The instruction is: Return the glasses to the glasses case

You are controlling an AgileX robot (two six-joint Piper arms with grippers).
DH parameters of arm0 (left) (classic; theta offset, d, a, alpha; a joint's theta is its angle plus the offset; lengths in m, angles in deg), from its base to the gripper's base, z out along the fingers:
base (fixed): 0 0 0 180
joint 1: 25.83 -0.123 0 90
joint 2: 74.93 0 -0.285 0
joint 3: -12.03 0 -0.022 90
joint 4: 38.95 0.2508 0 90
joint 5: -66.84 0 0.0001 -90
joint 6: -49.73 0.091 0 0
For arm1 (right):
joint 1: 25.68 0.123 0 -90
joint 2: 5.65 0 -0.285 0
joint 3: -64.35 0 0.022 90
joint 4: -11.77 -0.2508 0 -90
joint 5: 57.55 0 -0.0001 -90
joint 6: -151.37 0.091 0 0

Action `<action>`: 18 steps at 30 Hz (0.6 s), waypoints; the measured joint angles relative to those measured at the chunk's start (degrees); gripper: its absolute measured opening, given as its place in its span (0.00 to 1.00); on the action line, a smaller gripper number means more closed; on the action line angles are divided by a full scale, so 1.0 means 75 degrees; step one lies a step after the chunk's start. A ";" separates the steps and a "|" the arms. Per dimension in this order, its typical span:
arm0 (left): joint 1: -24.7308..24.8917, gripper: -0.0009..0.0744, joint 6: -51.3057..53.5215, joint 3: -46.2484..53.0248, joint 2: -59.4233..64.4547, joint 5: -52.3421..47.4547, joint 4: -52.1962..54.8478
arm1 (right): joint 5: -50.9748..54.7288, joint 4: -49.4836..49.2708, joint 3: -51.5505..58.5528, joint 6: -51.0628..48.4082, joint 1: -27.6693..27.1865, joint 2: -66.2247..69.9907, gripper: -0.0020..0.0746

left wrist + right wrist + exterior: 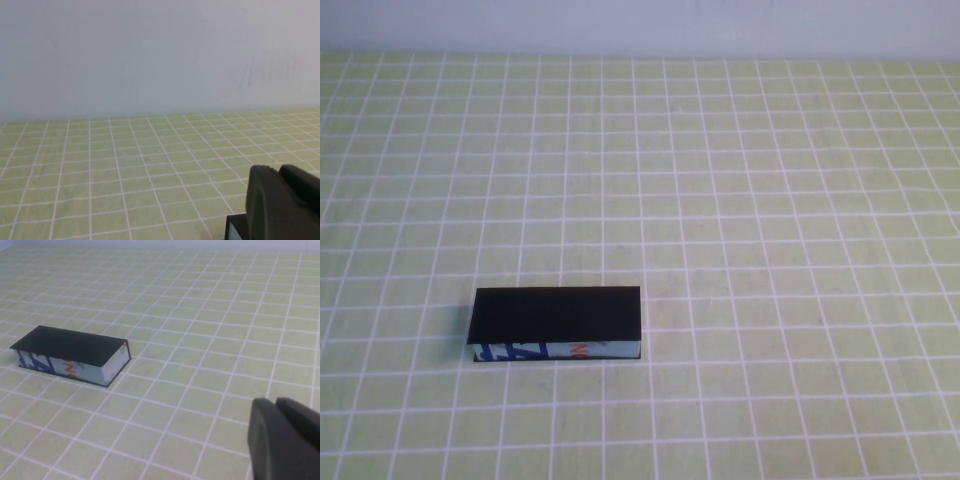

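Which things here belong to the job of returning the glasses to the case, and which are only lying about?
For the job: glasses case, near left in the high view; left gripper and right gripper, each seen only in its own wrist view. No glasses visible.
Just there: green checked tablecloth.

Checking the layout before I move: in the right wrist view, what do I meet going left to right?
glasses case, closed on the green grid tablecloth → bare cloth → right gripper at the picture's edge. Left gripper shows only in its own wrist view.
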 joint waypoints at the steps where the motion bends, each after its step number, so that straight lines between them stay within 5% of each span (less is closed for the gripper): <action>1: 0.0000 0.01 0.0000 0.0000 0.0000 0.0000 0.0000 | -0.0140 0.0035 0.0069 0.0016 -0.0072 -0.0010 0.01; 10: 0.0000 0.01 0.0000 0.0000 -0.0009 0.0022 0.0000 | -0.0979 -0.0130 0.0670 0.0027 -0.2828 -0.0185 0.01; 18: 0.0000 0.01 0.0000 0.0000 -0.0009 0.0022 0.0000 | -0.1064 -0.0556 0.1082 0.0027 -0.3248 -0.0627 0.01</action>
